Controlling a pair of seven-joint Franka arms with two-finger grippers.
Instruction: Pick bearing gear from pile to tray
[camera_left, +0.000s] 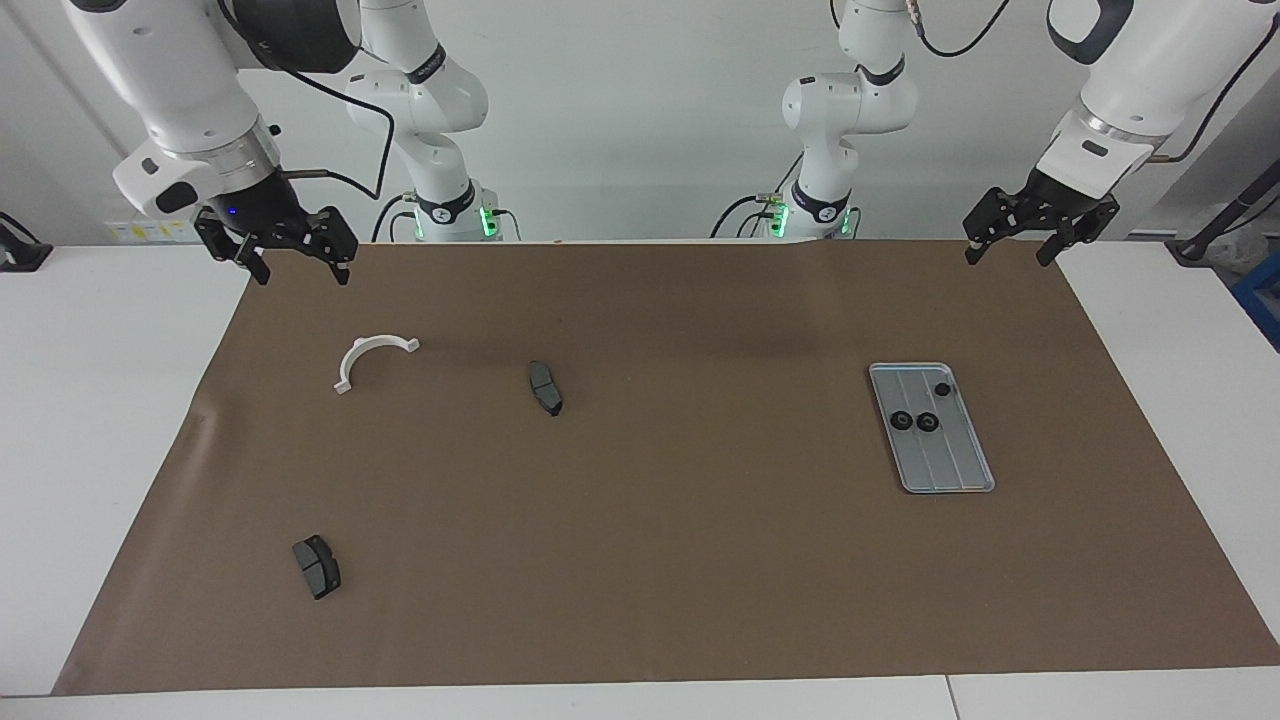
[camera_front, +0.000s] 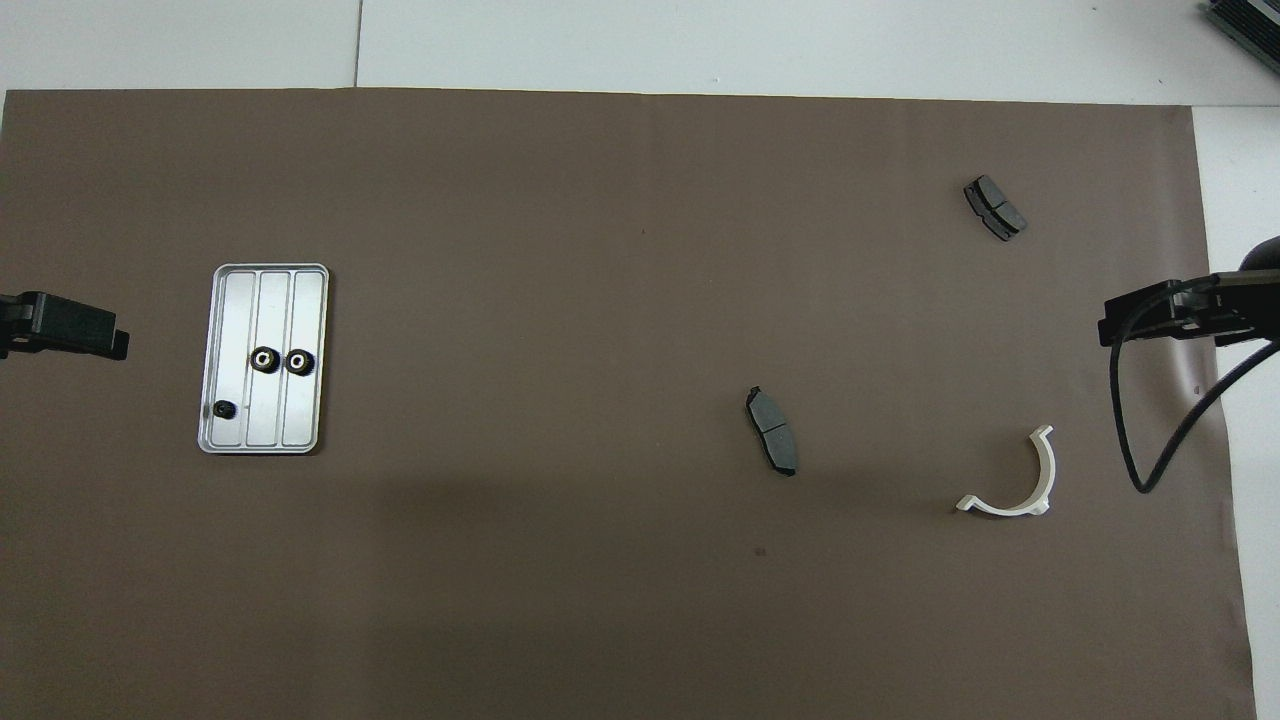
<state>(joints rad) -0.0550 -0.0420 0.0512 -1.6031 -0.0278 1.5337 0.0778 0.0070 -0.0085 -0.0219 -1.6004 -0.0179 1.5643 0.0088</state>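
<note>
The silver tray (camera_left: 958, 478) (camera_front: 300, 300) lies toward the left arm's end of the brown mat. Three small black gears rest in it: two side by side (camera_left: 902, 421) (camera_front: 264, 359) and one apart (camera_left: 941, 389) (camera_front: 224, 409). Of the pile, a white half-ring bracket (camera_left: 357, 352) (camera_front: 1048, 475) and two dark grey pads (camera_left: 545, 388) (camera_left: 317, 567) lie spread toward the right arm's end. My left gripper (camera_left: 1005, 258) hangs open and empty over the mat's edge beside the tray. My right gripper (camera_left: 300, 276) hangs open and empty over the mat's edge close to the bracket.
The brown mat (camera_left: 700, 560) covers most of the white table (camera_left: 100, 400). A black cable (camera_front: 1150, 470) hangs in a loop from the right arm above the bracket's end of the mat. The two pads also show from overhead (camera_front: 772, 431) (camera_front: 995, 207).
</note>
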